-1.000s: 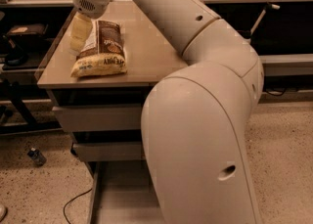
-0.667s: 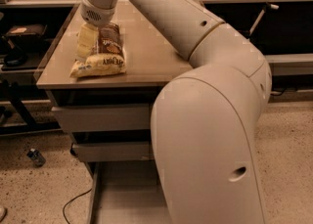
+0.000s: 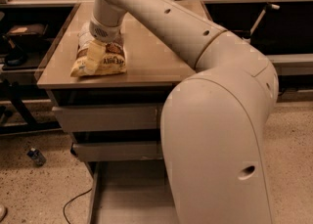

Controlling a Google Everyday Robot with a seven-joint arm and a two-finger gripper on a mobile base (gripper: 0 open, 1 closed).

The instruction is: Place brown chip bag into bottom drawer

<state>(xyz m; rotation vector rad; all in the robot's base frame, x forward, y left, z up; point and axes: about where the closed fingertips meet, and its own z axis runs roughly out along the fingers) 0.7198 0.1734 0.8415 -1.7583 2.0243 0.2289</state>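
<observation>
Camera view | tool [image 3: 95, 56] on brown chip bag [image 3: 115, 62], grip cannot tell | bag near table [image 3: 146, 47] front edge | bottom drawer [image 3: 132, 193] open

My gripper [image 3: 96, 52] hangs over the left end of the bench [image 3: 156, 61]; below, on the speckled floor [image 3: 293, 135], lie a small bluish object [image 3: 35, 156] and a black cable [image 3: 73, 204].

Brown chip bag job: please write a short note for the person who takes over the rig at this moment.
The end effector is down at the brown chip bag, on its left part; whether it has gripped the bag I cannot tell.
The brown chip bag lies on the cabinet top, near the front left corner.
The bottom drawer is pulled out.
Done: drawer open, arm at the bag.
Left: lift the bag, bring it down, place it in the bottom drawer.
</observation>
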